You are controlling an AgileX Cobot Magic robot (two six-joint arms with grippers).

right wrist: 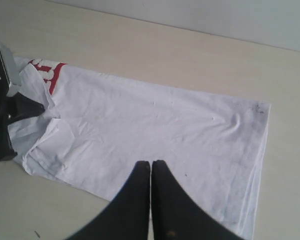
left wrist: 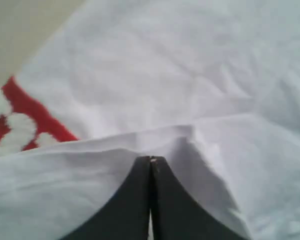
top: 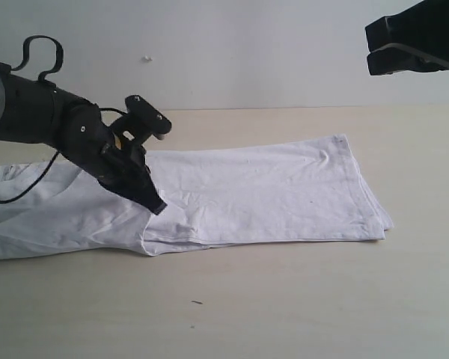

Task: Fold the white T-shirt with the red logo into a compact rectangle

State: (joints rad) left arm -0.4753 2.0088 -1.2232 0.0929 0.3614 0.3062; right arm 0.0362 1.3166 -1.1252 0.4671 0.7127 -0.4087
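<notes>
Shirt (top: pixel 269 187) lies folded lengthwise on the tabletop (top: pixel 284 299). The left hand (top: pixel 153 200) pinches a raised fold of it near the logo (left wrist: pixel 30 117). The right hand (right wrist: pixel 151 164) hovers above, clenched and empty.

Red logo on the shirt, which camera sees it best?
The left wrist view: the red logo is big and close there, partly tucked under a fold of the white T-shirt. The right wrist view shows only a small far-off corner. The exterior view shows none.
</notes>
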